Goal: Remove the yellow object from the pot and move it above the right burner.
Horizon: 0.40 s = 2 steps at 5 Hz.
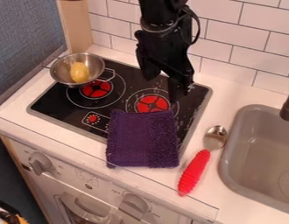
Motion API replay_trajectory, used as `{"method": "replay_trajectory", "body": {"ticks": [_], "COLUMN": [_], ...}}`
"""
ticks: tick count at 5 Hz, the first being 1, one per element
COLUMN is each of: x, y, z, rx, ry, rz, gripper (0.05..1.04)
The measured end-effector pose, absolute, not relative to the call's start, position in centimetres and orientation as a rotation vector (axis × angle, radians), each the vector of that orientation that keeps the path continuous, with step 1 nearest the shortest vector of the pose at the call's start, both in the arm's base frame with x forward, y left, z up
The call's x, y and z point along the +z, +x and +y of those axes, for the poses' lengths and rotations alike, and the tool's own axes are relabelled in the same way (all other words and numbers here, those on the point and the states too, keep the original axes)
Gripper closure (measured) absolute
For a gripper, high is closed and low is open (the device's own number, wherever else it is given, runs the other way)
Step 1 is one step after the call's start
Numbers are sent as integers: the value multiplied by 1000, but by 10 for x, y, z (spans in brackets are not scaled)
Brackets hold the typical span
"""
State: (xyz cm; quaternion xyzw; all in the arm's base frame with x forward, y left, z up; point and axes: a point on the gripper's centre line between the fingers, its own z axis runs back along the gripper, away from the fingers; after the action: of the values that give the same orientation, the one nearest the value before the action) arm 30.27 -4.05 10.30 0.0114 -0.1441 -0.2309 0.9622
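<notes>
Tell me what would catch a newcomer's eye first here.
Probably the red-handled spoon, lying between the stove and the sink. Then the black robot arm over the stove's back, the purple cloth across its front edge, and the yellow object in the metal pot at back left.

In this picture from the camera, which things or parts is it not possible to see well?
All in the camera view:
- Underside of the yellow object: hidden by the object itself.
- Stovetop under the purple cloth: covered.
- Sink: cut off by the right edge.
- Marks around the oven knobs: too small.
</notes>
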Motion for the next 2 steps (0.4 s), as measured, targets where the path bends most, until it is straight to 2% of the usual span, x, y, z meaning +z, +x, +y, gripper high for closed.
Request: {"method": "replay_trajectory", "body": {"ticks": [1, 2], "x": [95, 95], "y": [301, 308], "z": [-41, -5], "rx": [-466, -333], "ry": [16, 6], "rz": [-263, -246], "gripper": [85, 85]}}
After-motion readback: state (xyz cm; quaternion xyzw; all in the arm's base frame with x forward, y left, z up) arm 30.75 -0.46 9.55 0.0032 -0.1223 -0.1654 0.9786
